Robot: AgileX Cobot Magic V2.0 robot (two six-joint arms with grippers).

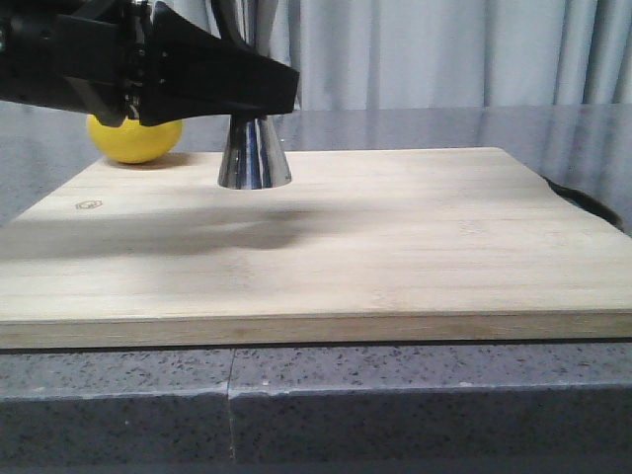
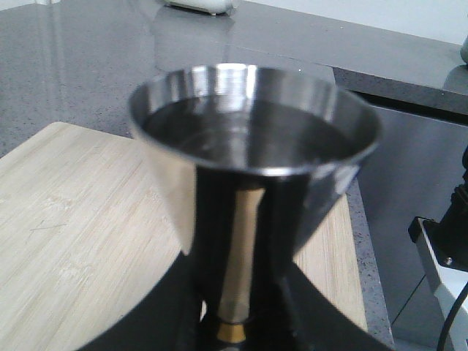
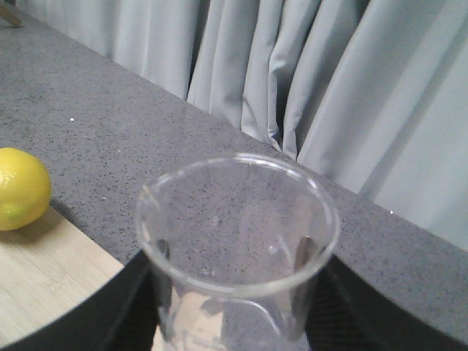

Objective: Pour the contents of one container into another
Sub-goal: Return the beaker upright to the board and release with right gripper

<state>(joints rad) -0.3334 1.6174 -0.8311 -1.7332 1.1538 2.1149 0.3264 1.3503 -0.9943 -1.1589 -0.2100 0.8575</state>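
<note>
On the pale bamboo board (image 1: pixel 395 237), left jaws grip the hourglass steel jigger (image 1: pixel 254 153); right jaws clasp the clear glass beaker (image 3: pixel 238 248).

The jigger (image 1: pixel 254 153) is shiny steel with a thin gold band; the beaker (image 3: pixel 238 252) is clear glass. The lemon (image 1: pixel 133 138) is yellow, the board (image 1: pixel 326 247) pale wood, the counter (image 1: pixel 415 390) speckled grey, the curtain (image 3: pixel 329 88) pale grey.

The shiny steel jigger (image 1: pixel 254 153) stands upright on the wooden board, its upper cup dark inside. The clear glass beaker (image 3: pixel 238 252) is upright and looks empty.
</note>
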